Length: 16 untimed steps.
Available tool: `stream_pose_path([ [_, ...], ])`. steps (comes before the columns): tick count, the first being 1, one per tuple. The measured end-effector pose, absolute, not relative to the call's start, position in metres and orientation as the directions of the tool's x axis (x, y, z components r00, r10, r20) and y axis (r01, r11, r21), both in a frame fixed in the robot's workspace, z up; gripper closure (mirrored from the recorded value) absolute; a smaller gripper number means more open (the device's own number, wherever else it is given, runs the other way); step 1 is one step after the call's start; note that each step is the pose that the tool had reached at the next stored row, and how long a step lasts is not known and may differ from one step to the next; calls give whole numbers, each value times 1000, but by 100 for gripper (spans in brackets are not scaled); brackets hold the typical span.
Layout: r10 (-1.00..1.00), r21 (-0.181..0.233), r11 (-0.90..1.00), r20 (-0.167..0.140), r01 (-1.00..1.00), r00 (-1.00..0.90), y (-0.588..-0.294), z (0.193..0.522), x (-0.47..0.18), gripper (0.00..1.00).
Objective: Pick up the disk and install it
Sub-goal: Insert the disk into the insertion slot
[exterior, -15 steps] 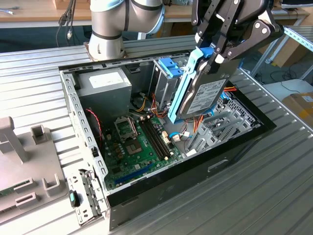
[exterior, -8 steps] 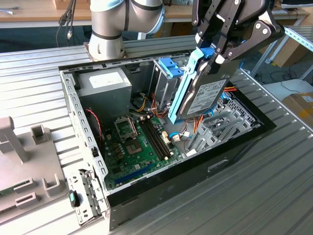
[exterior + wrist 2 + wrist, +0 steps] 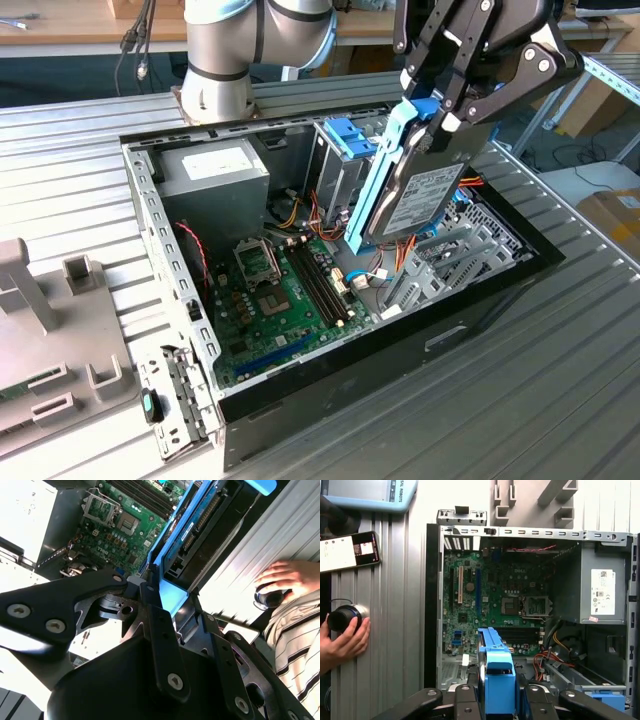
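The disk (image 3: 425, 195), a grey metal drive with a white label and a light-blue rail frame, hangs tilted on edge above the open computer case (image 3: 160, 240). My gripper (image 3: 445, 108) is shut on its upper end. The disk's lower end hangs over the case's drive-bay side, just in front of the metal drive cage (image 3: 345, 150). In the first wrist view the blue rail (image 3: 497, 672) of the disk sits between my fingers, at the gripper (image 3: 498, 700). The second wrist view shows the disk (image 3: 200, 530) edge-on beyond the gripper (image 3: 175, 607).
Inside the case lie the green motherboard (image 3: 270, 300), a grey power supply (image 3: 215, 170) with a white label, and loose cables. A person's hand (image 3: 342, 642) rests on a round knob on the ribbed table beside a phone (image 3: 347, 550). Grey fixtures (image 3: 40, 340) stand at the exterior view's left.
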State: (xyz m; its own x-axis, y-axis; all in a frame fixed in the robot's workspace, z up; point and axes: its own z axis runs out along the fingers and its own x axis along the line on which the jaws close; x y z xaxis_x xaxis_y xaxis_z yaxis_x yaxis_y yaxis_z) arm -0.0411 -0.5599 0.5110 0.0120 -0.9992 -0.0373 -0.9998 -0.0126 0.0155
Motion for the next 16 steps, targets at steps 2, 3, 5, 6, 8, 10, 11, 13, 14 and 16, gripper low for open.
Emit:
stream_pose_path([
  [2,-999,16,-13,-37,-1000,12,-560,511,-40,64],
  [3,-999,16,-13,-37,-1000,12,-560,511,-40,64],
  [5,-999,16,-13,-37,-1000,12,-560,511,-40,64],
  [6,-999,15,-13,-37,-1000,12,-560,511,-40,64],
  [8,-999,15,-13,-37,-1000,12,-560,511,-39,64],
  [10,-999,16,-13,-37,-1000,12,-560,511,-39,64],
  [11,-999,15,-13,-37,-1000,12,-560,511,-39,64],
  [13,-999,15,-13,-38,-1000,12,-560,511,-39,64],
  [14,-999,15,-13,-40,-1000,12,-560,511,-39,64],
  [16,-999,15,-13,-40,-1000,12,-562,511,-39,64],
])
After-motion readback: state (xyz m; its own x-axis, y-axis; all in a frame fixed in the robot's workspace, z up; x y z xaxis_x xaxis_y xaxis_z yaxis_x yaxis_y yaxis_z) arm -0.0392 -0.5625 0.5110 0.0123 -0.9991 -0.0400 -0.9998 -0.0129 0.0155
